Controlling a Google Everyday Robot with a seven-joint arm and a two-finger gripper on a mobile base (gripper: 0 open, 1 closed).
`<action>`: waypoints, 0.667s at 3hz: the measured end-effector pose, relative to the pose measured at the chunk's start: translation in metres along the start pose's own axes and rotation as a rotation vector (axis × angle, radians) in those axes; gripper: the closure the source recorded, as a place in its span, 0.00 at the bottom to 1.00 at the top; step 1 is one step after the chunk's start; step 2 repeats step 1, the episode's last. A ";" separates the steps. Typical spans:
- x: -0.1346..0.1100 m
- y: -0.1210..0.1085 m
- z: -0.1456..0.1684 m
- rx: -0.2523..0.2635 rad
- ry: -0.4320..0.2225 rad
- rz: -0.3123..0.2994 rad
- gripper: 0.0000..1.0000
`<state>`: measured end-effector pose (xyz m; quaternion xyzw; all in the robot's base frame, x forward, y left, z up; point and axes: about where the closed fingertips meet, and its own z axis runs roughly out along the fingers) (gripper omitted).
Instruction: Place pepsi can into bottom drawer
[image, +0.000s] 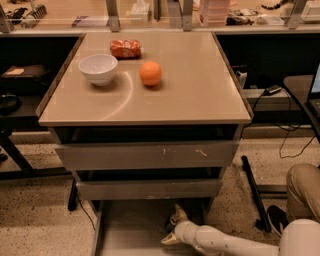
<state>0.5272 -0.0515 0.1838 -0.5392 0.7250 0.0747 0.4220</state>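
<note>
warm dim light — tabletop (190, 95) glare; gripper (171, 228) shadowed, blurry.

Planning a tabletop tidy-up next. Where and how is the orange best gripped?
Grip the orange across its widest middle, probably coming straight down from above. It is round, so any pinch direction works, and it sits apart from the white bowl beside it and the red snack bag behind. The tool is low at the bottom drawer.

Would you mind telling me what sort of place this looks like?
Probably a lab or office workspace. A drawer cabinet stands on speckled flooring amid desks with trailing cables, and a seated person's knee shows at right. The end effector reaches over the pulled-out bottom drawer.
</note>
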 end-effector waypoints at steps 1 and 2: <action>0.000 0.000 0.000 0.000 0.000 0.000 0.00; 0.000 0.000 0.000 0.000 0.000 0.000 0.00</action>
